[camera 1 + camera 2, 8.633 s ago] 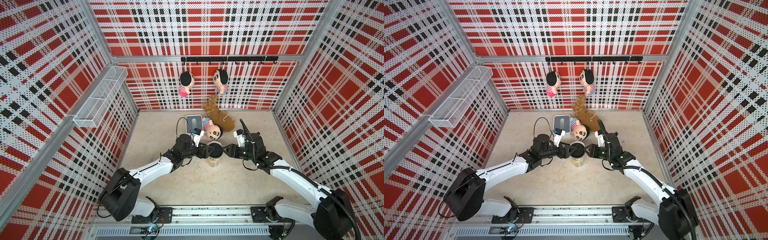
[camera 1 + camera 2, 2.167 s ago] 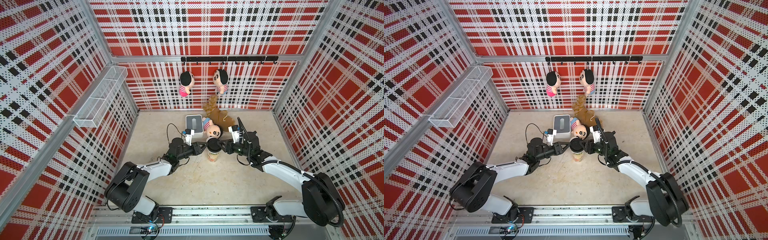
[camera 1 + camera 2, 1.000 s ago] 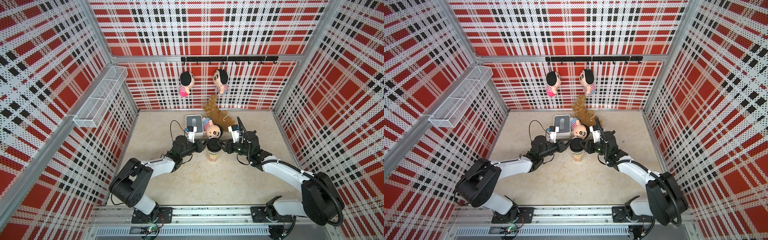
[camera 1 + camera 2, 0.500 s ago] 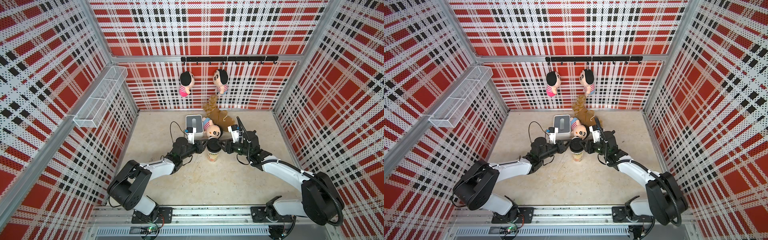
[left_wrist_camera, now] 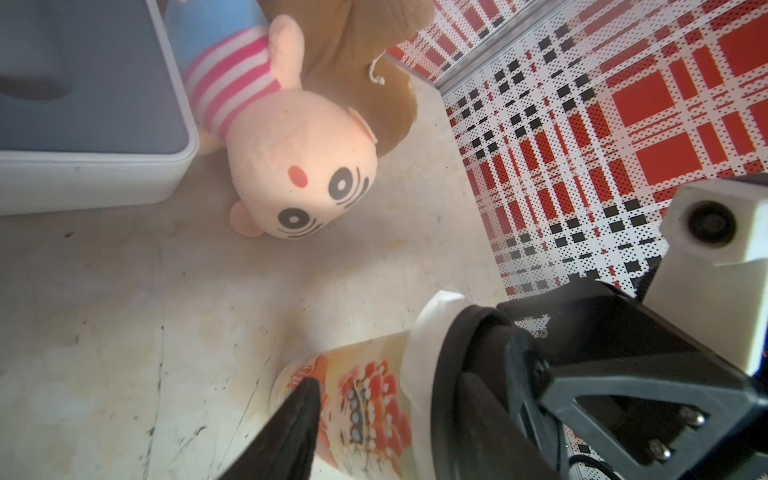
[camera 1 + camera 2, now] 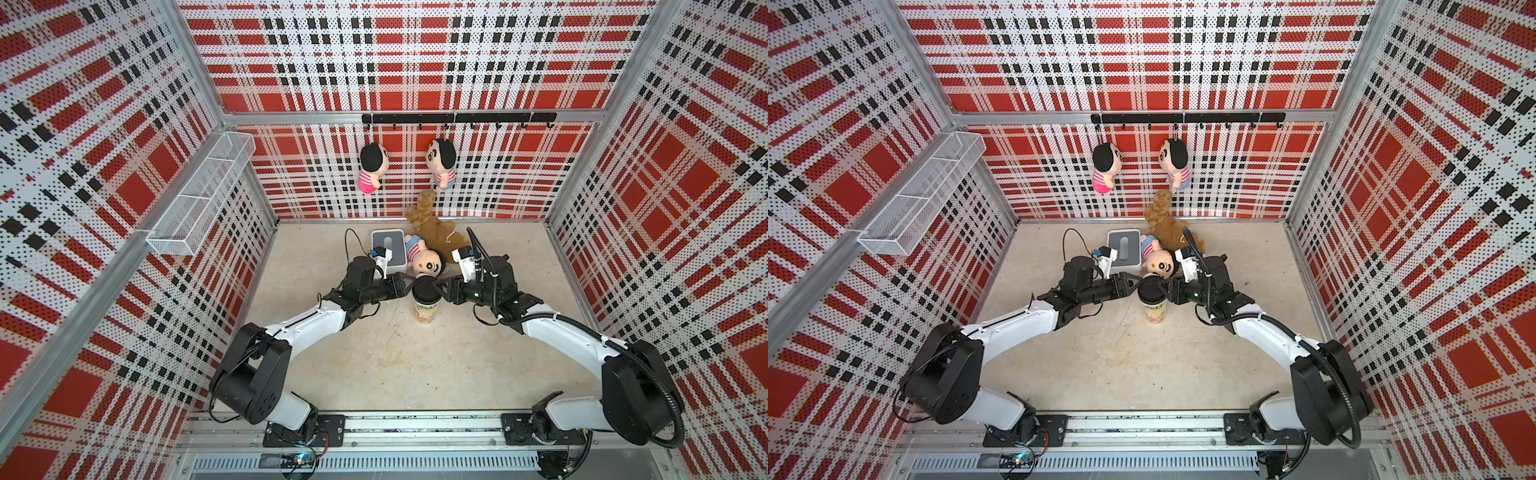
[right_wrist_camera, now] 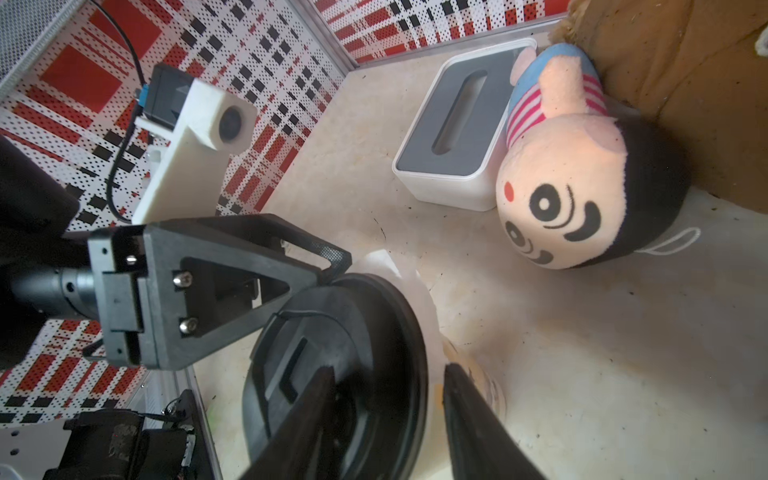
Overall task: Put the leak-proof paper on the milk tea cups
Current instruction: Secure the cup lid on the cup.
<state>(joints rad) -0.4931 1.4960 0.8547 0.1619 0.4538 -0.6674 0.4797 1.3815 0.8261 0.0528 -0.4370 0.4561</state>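
The milk tea cup (image 6: 427,311) (image 6: 1155,312) stands upright mid-floor, with a black lid (image 6: 424,287) (image 7: 332,357) on top. The leak-proof paper (image 5: 420,345) (image 7: 424,300) shows as a whitish fringe under the lid's rim. My left gripper (image 6: 405,286) (image 5: 390,386) is at the cup's left, open, with its fingers straddling the cup's upper part. My right gripper (image 6: 440,287) (image 7: 388,370) is at the cup's right, open; one finger lies over the lid, the other stands beside the rim with a gap.
A white box with a grey slotted top (image 6: 388,247) and a plush doll (image 6: 424,261) lie just behind the cup. A brown plush (image 6: 436,232) lies against the back wall. Two dolls hang on that wall, and a wire basket (image 6: 199,195) is on the left wall.
The left gripper's jaws have narrowed round the cup. The right gripper's jaws have opened a little. The cup and the lid have stayed where they were; both arms have moved a little.
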